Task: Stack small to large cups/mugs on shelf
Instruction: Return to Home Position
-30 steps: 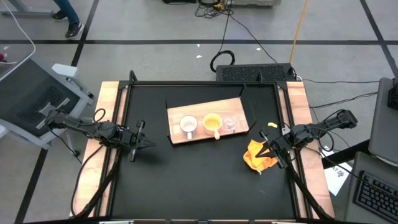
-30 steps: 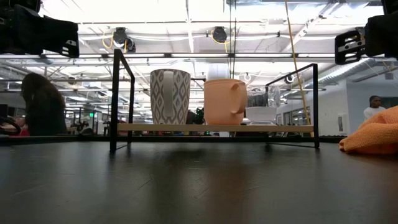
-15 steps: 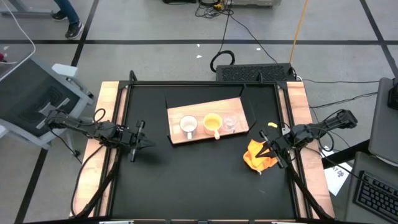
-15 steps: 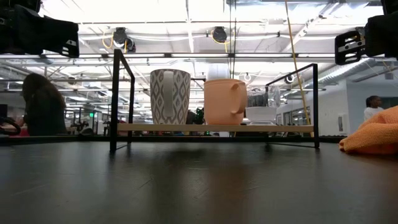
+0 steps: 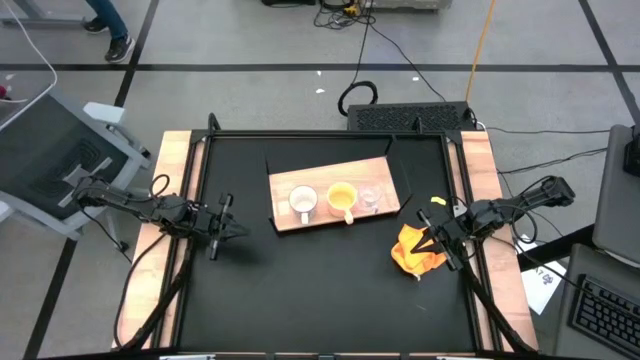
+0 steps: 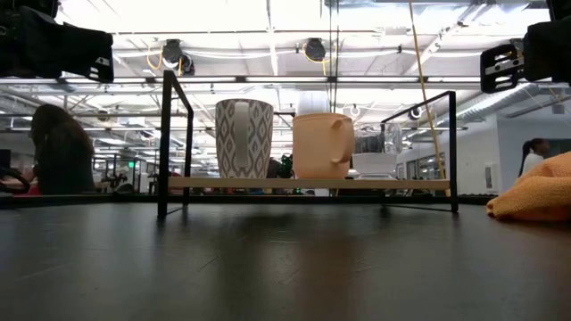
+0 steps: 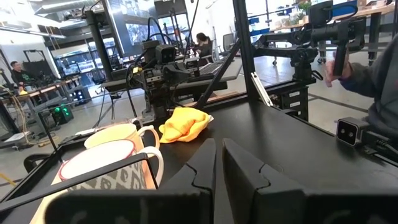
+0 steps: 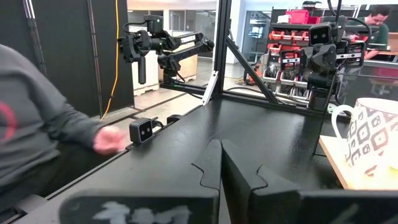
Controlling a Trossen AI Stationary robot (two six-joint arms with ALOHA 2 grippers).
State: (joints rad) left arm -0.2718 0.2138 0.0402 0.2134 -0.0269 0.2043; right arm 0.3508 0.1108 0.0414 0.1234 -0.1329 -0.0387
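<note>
The left gripper (image 5: 234, 232), its fingers closed together on nothing, hangs over the counter's (image 5: 320, 300) left side. The right gripper (image 5: 427, 243), likewise closed and empty, sits by the orange cloth (image 5: 412, 255) (both parked clear, apparently). Between them the shelf (image 5: 385, 170) carries the white mug (image 5: 302, 203), yellow-orange mug (image 5: 342, 197) and clear glass cup (image 5: 370, 196) in a row.

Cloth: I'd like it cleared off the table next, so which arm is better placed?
Right. The cloth lies by the right gripper's tips; the left gripper waits across the table, beyond the shelf.
</note>
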